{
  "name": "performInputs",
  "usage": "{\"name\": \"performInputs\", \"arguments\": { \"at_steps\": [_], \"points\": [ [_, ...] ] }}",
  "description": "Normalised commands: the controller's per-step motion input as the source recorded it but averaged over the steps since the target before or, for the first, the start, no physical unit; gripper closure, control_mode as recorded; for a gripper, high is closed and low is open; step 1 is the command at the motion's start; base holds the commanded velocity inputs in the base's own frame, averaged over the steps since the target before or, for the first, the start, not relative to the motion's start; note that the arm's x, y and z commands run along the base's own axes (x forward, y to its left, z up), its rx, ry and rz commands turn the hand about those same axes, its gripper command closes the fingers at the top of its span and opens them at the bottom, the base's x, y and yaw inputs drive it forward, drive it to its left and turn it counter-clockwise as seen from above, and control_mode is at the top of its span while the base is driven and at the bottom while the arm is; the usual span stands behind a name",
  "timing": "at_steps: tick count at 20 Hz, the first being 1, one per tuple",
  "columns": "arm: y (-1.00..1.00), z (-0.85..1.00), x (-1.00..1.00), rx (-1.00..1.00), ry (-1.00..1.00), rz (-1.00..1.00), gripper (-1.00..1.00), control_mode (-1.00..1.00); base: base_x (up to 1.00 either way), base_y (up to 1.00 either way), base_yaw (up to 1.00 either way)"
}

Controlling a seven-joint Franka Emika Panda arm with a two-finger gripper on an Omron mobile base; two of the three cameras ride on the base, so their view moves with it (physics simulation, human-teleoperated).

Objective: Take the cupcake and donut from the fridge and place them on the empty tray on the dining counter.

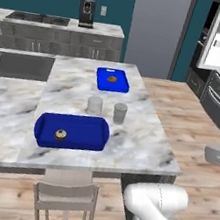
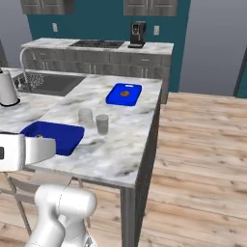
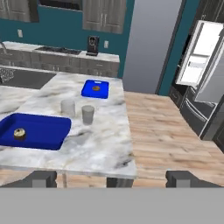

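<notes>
One item sits in the tray (image 1: 72,131) so far: the cupcake (image 1: 60,134), left of centre on the blue floor, on the dining counter (image 1: 129,130). You can confirm it in the hand view, at about 9 o'clock from picture centre. The donut I cannot find in these pictures; judged from that, it remains to be fetched.

Gripper (image 3: 112,178): jaws spread wide, nothing between them, hanging off the near counter edge.

The fridge (image 3: 199,65) stands at roughly 2 o'clock in the hand view, one door swung open, across the wooden floor.

Risks, as I judge them:
- You could mistake the brown round item on the smaller blue board (image 1: 112,79) for a task thing. That board is not the target.
- Two grey cups (image 1: 120,112) stand just beside the tray's far rim. A low return pass over them could tip one into the tray.
- Swinging toward the fridge, your elbow may clip the open door or the counter corner.
- Dropping the donut onto the cupcake would topple it; aim for the bare right half.
</notes>
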Motion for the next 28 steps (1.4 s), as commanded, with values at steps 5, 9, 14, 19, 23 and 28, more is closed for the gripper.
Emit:
{"name": "performInputs", "arguments": {
  "at_steps": [5, 9, 14, 19, 23, 28],
  "points": [
    [0.00, 0.00, 0.00, 0.00, 0.00, 0.00, -1.00, 1.00, 0.00, -1.00, -0.34],
    [0.00, 0.00, 0.00, 0.00, 0.00, 0.00, -1.00, 1.00, 0.05, -1.00, -0.53],
    [0.00, 0.00, 0.00, 0.00, 0.00, 0.00, -1.00, 1.00, 0.23, -0.60, -0.73],
    [0.00, 0.00, 0.00, 0.00, 0.00, 0.00, -1.00, 1.00, 1.00, -0.02, -0.11],
    [0.00, 0.00, 0.00, 0.00, 0.00, 0.00, -1.00, 1.00, 1.00, -0.13, 0.00],
    [0.00, 0.00, 0.00, 0.00, 0.00, 0.00, -1.00, 1.00, 1.00, -0.60, 0.42]
  ]
}}
